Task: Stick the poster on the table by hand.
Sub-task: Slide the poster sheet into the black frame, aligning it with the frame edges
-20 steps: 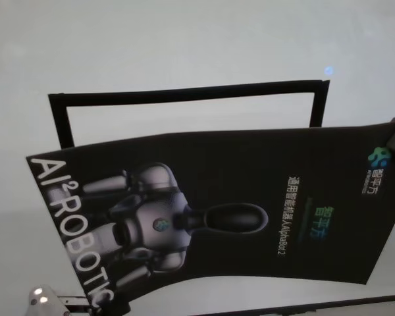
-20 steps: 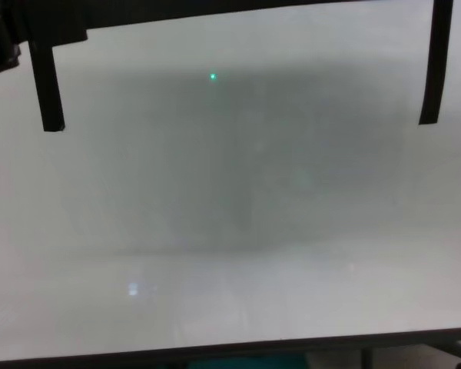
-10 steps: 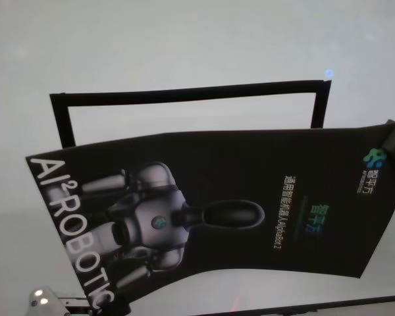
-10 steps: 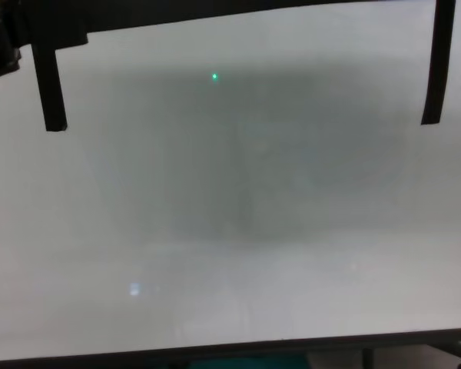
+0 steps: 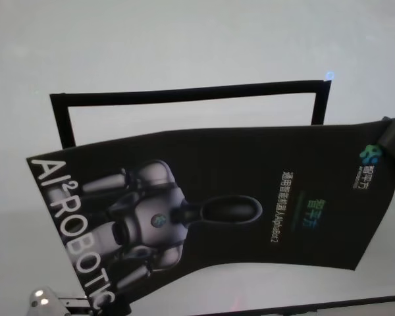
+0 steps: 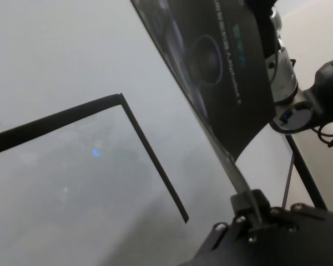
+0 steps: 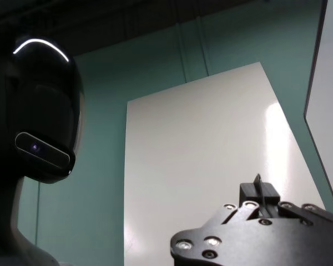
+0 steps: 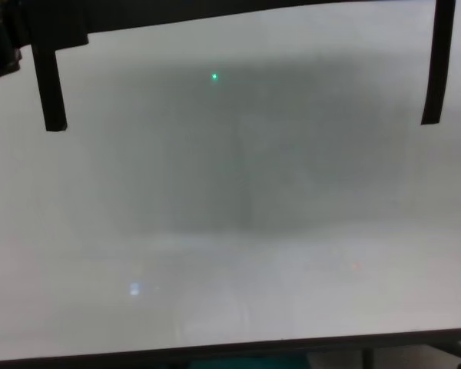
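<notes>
Both tools pinched on poster point(image 5: 250, 191) edges, above table point(image 5: 184, 39)

- The poster point(image 5: 210, 210) carries large white lettering "AI²ROBOTIC" along the edge near the left gripper point(image 5: 85, 304); the last letters run into the lower border of the head view.
- Mid-sheet, a line of small white text ends in "AlphaBot 2"; the characters before it are not legible.
- A green-blue logo with small white characters, not legible, stands at the corner near the right gripper point(image 5: 394, 139).
</notes>
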